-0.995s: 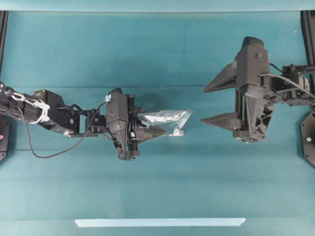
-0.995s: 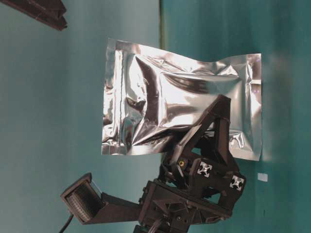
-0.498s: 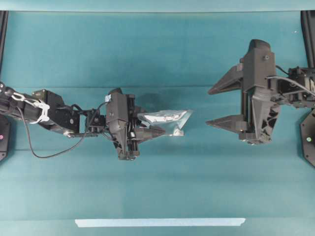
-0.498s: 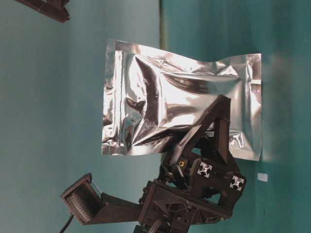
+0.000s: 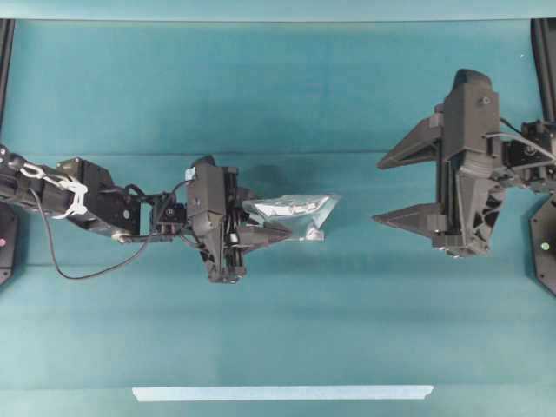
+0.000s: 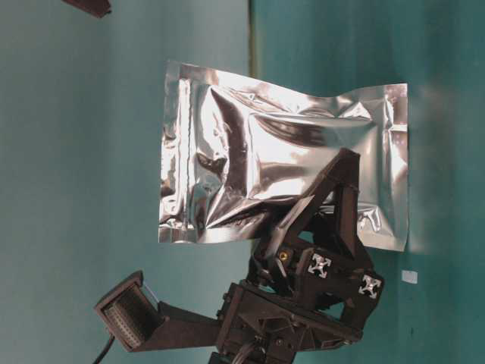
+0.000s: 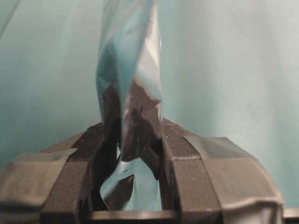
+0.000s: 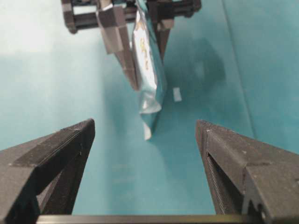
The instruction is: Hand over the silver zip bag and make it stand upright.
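Observation:
The silver zip bag is held edge-up over the middle of the teal table, with my left gripper shut on its left part. Seen from table level, the crinkled foil spreads flat with a black finger across its lower corner. In the left wrist view the bag rises out from between the closed pads. My right gripper stands open at the right, well apart from the bag. Its wrist view shows the bag far ahead of the wide-spread fingers.
A pale tape strip lies along the near edge of the table. A small white tag lies on the cloth just beside the bag. Black frame posts stand at the table's left and right edges.
My right gripper has drawn back to the right, away from the bag, still open. The left gripper and the bag have not moved.

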`<state>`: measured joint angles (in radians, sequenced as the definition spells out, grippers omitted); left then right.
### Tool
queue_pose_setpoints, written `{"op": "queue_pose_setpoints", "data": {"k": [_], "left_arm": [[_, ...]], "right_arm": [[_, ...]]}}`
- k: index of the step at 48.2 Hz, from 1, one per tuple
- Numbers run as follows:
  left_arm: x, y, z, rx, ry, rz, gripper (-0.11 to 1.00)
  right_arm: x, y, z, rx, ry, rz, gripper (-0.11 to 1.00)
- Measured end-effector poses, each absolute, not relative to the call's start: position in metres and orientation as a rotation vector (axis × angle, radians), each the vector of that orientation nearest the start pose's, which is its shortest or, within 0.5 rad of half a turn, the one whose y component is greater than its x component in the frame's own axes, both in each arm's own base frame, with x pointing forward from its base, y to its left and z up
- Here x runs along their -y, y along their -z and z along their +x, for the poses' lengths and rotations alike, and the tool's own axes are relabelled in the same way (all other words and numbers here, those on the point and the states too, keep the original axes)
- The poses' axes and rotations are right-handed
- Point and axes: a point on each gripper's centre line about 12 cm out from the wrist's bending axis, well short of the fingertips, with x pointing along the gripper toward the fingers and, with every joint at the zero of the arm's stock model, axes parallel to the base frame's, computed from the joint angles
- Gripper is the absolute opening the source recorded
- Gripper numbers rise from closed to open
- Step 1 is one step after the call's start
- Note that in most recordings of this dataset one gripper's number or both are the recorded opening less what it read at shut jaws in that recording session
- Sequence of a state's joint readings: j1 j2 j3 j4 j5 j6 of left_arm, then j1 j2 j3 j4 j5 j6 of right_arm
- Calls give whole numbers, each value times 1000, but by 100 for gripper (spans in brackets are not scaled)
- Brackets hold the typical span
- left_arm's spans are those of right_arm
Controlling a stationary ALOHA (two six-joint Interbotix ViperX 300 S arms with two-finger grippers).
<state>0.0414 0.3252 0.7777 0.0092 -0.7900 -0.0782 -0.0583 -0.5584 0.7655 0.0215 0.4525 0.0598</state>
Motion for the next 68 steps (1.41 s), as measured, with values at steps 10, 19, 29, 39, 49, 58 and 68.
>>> {"op": "queue_pose_setpoints", "data": {"k": [10, 19, 29, 39, 49, 58, 68], "left_arm": [[-16, -86, 399, -330, -47, -79, 25], [-16, -86, 399, -335, -47, -79, 25], [-15, -86, 400, -335, -45, -79, 25], [-15, -86, 400, -333, -45, -79, 25], [-14, -86, 400, -333, -42, -78, 25], [-13, -87, 400, -332, -41, -78, 25], [-13, -86, 400, -333, -41, -78, 25]], "right_arm": [[15, -278, 277, -657, 74, 100, 89], [15, -279, 277, -656, 72, 99, 89], [15, -279, 277, -657, 74, 98, 89], [15, -279, 277, -656, 74, 98, 89], [14, -278, 276, -657, 71, 99, 89], [14, -278, 277, -657, 70, 100, 89], [14, -278, 276, -659, 70, 98, 89]]}}
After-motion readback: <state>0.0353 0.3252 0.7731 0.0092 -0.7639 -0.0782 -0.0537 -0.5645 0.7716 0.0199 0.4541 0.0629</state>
